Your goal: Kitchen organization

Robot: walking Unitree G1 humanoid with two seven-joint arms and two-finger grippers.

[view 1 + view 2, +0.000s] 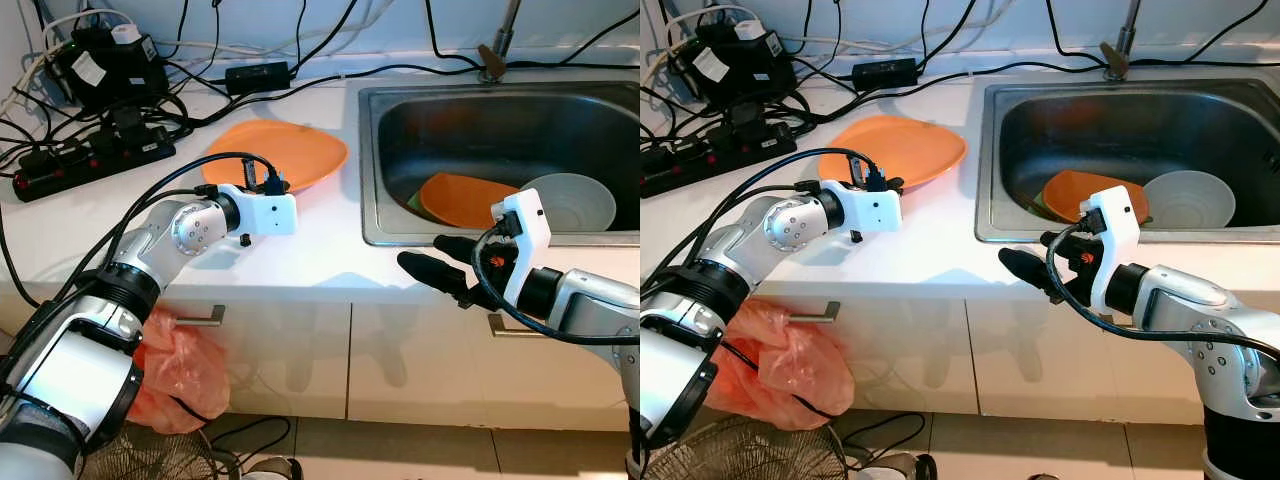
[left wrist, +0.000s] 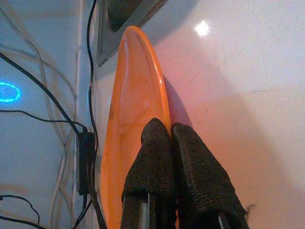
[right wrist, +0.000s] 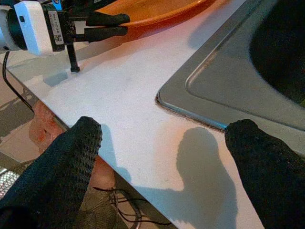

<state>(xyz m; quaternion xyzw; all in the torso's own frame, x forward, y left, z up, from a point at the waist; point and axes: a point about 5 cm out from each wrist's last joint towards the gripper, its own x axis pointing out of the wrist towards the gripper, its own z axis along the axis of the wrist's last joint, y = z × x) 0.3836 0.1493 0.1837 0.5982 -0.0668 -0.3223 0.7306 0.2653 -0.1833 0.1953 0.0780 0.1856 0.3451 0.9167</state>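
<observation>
While my left gripper (image 2: 164, 131) sits at the near rim of the orange plate (image 1: 290, 150) on the counter (image 1: 300, 255), its fingers look pressed together. The wrist view shows the rim held between them. The plate lies flat, just left of the sink (image 1: 372, 160), with cables (image 1: 120, 120) well behind it.

My right gripper (image 3: 162, 143) hovers over the counter edge by the sink's front corner, fingers wide apart, holding nothing. A second orange plate (image 1: 465, 198) and a white bowl (image 1: 570, 200) rest in the sink.

I judge the step to be moving the counter plate. To do it well I would keep the left fingers shut on the rim and move the plate. A flat, glossy plate can skid away, so I would move low and slow, keeping the right gripper clear.
</observation>
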